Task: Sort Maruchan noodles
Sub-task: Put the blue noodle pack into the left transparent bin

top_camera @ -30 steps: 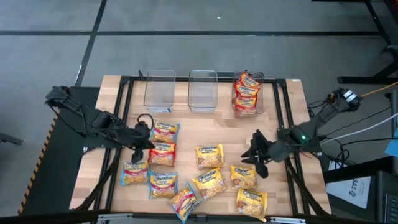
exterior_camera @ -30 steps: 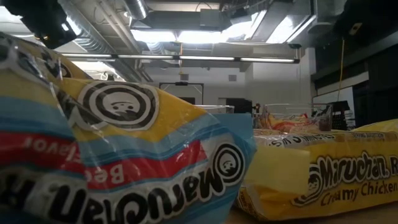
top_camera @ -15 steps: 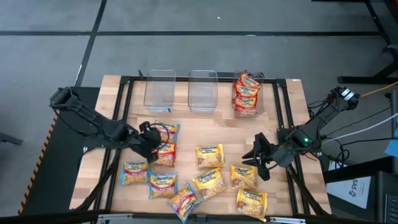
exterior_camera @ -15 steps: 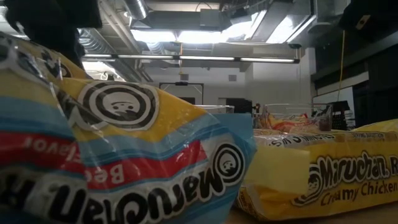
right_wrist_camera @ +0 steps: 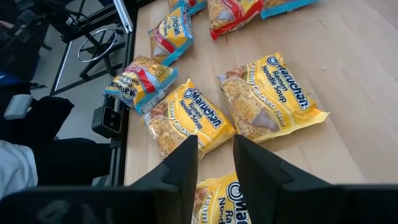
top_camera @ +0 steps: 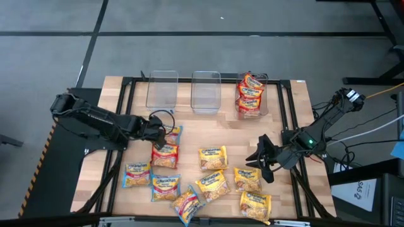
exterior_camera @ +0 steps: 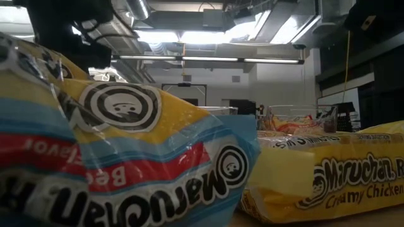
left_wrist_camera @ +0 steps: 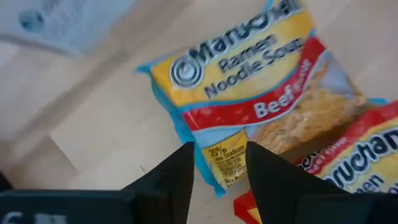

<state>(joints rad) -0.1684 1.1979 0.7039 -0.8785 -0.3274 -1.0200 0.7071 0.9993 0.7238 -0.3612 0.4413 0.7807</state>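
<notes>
Several Maruchan noodle packets lie flat on the wooden table. My left gripper (top_camera: 160, 130) is open and hovers at the left edge of a blue-trimmed beef packet (left_wrist_camera: 255, 93), also seen in the high view as the beef packet (top_camera: 168, 132). A corner of that packet shows between the fingers, and I cannot tell whether they touch it. A red-trimmed packet (top_camera: 165, 155) lies just nearer. My right gripper (top_camera: 259, 159) is open, with nothing between its fingers, beside the yellow creamy chicken packets (right_wrist_camera: 270, 99).
Two clear bins (top_camera: 162, 91) (top_camera: 206, 91) stand at the far edge. A third bin (top_camera: 250, 94) on their right holds red-trimmed packets. More packets lie toward the near edge (top_camera: 213, 185). Two packets (exterior_camera: 126, 164) (exterior_camera: 334, 183) fill the low view.
My left gripper has moved toward the table's far edge, from beside the red-trimmed packet to the blue-trimmed beef packet. No packet has moved.
</notes>
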